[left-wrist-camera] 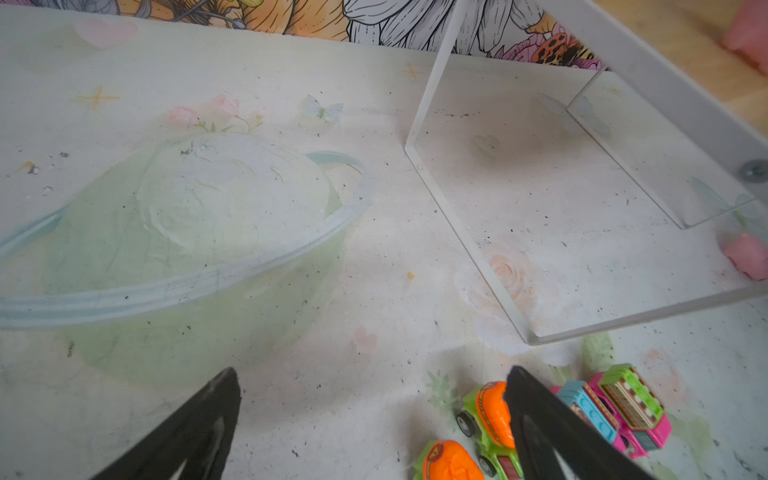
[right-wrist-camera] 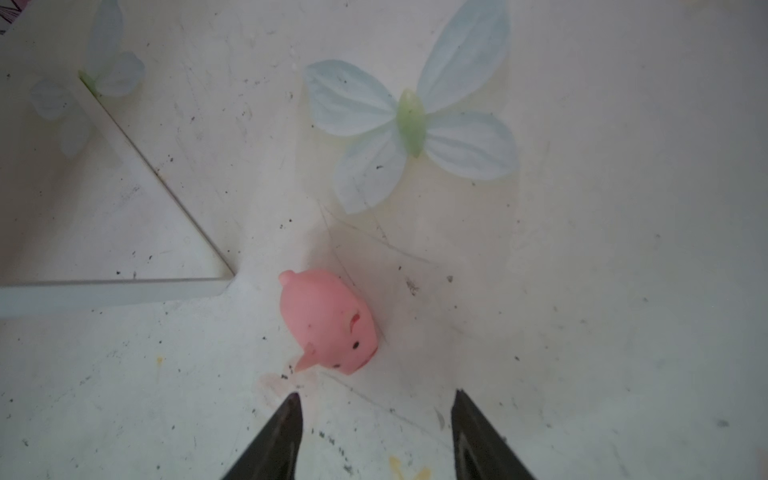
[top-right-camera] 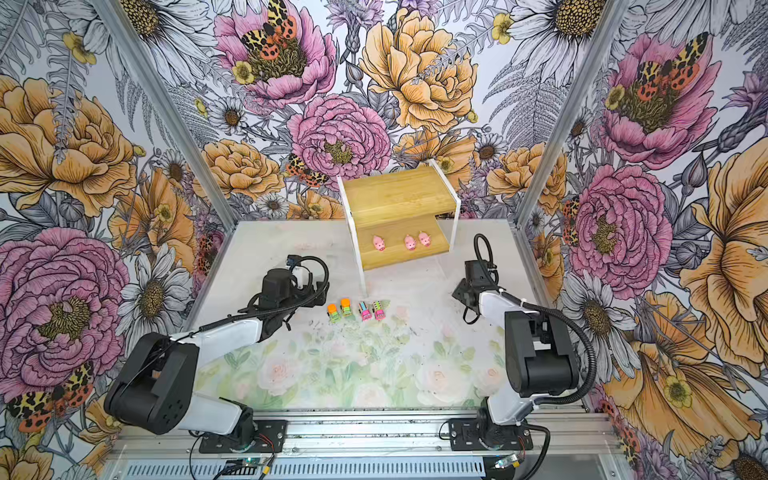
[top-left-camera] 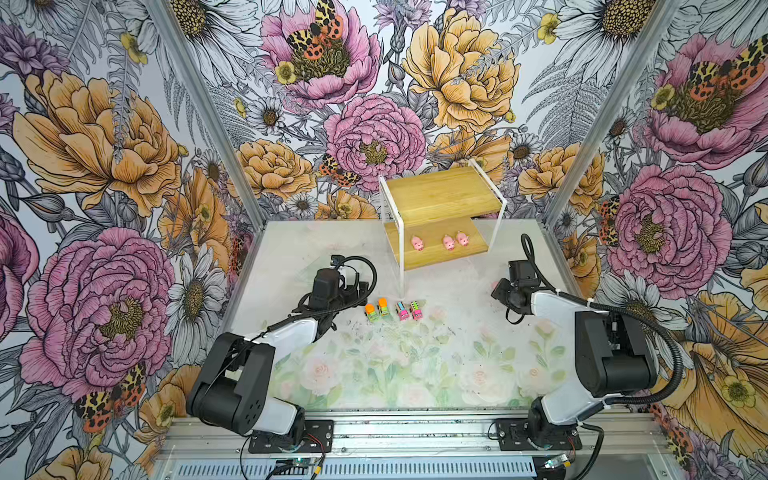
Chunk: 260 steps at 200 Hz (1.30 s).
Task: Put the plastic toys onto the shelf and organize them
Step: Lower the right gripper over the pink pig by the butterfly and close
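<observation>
The shelf (top-left-camera: 440, 195) (top-right-camera: 395, 191) stands at the back of the table, with three pink pigs (top-left-camera: 448, 242) (top-right-camera: 409, 242) in a row on its lower board. Another pig (right-wrist-camera: 328, 322) (left-wrist-camera: 748, 255) lies on the table just ahead of my right gripper (right-wrist-camera: 376, 392), which is open and holds nothing. Two green trucks with orange tops (top-left-camera: 371, 311) (left-wrist-camera: 490, 415) and two pink trucks (top-left-camera: 414, 309) (left-wrist-camera: 631, 403) are lined up mid-table. My left gripper (left-wrist-camera: 372, 370) is open and empty just left of them. One of its fingers (left-wrist-camera: 540, 415) covers part of the farther green truck.
The shelf's white frame leg (top-left-camera: 401, 266) stands on the table between the two arms. Metal corner posts (top-left-camera: 582, 166) and flowered walls close in the back and sides. The mat (top-left-camera: 415, 365) is printed with pale flowers.
</observation>
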Tool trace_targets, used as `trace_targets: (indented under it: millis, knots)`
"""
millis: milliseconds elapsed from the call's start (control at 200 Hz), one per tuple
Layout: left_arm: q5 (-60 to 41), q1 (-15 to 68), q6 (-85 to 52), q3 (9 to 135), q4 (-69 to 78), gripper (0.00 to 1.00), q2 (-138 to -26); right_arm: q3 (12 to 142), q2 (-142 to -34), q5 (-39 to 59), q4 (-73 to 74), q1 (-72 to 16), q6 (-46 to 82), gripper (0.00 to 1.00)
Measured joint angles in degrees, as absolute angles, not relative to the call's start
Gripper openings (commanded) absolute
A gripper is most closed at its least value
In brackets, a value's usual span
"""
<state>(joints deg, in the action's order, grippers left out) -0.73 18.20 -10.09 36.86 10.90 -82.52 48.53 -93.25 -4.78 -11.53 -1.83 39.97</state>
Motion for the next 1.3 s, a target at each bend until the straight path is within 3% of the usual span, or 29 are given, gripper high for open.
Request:
trace_targets:
  millis: [560, 1116, 1301]
  knots:
    - [-0.73, 18.2, -10.07, 36.86, 10.87, 0.99, -82.72, 54.61, -101.08, -3.11, -11.31, -1.13, 37.01, 0.53]
    - [-0.71, 18.2, -10.07, 36.88, 10.7, 0.99, -83.07, 56.66, -103.15, -2.63, -11.29, -1.13, 33.52, 0.31]
    - [-0.71, 18.2, -10.07, 36.88, 10.7, 0.99, -83.05, 56.6, -103.15, -2.66, -11.31, -1.13, 33.34, 0.28]
